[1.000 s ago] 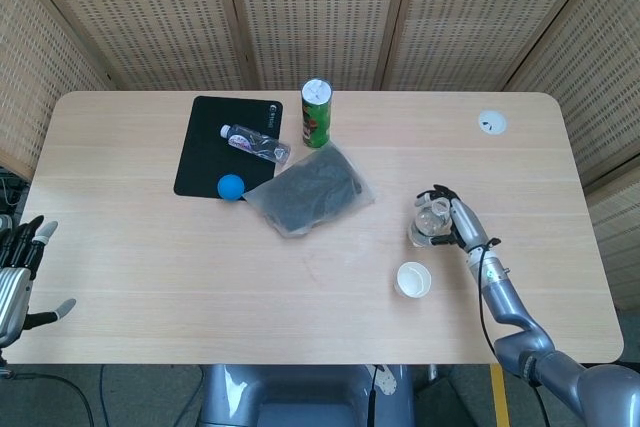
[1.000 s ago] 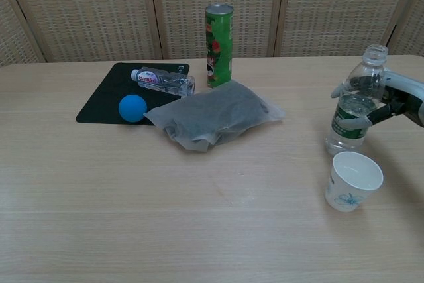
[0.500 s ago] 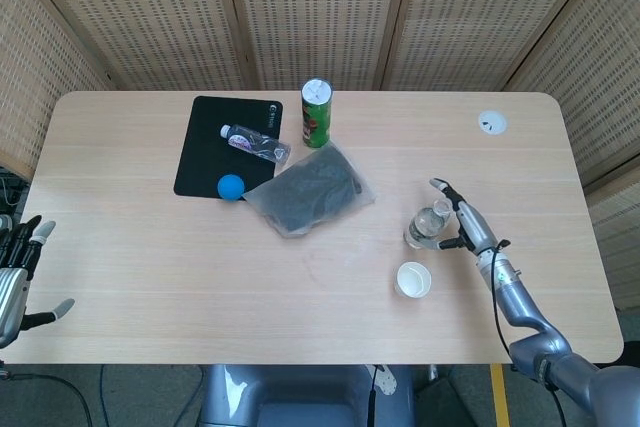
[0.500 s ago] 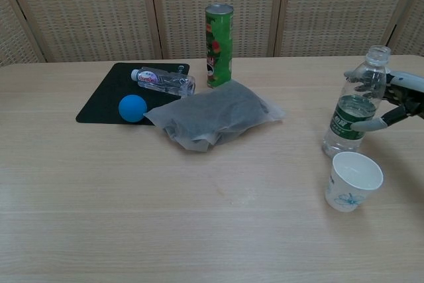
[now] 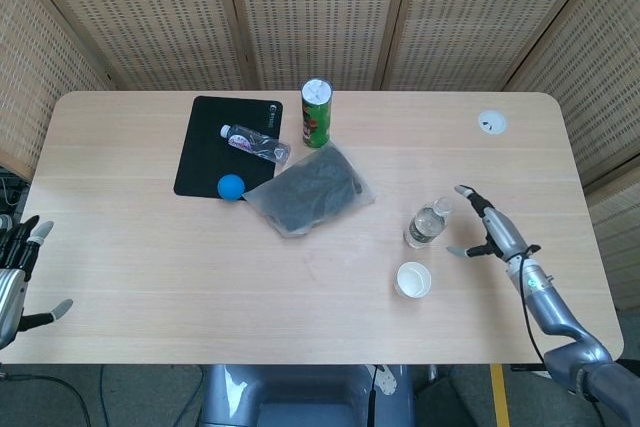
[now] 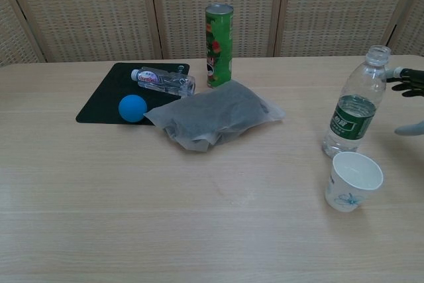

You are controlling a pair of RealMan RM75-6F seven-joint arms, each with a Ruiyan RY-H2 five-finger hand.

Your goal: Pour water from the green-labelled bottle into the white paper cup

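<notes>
Wicker-screened counter point(image 5: 150, 267): green-labelled bottle point(image 6: 353, 111) upright behind white paper cup point(image 6: 353, 181), near right edge; right hand point(image 5: 490, 232) released, fingers spread, beside bottle; left hand point(image 5: 18, 272) released off left edge.

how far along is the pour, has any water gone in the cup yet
Done: the bottle stands upright and uncapped beside the cup. Whether water is in the cup cannot be told. In hand: nothing; the right hand is open, clear of the bottle, and the left hand sits open at the table's edge. Left, if the pour hasn't happened: grip the bottle, tilt it over the cup, pour.
</notes>
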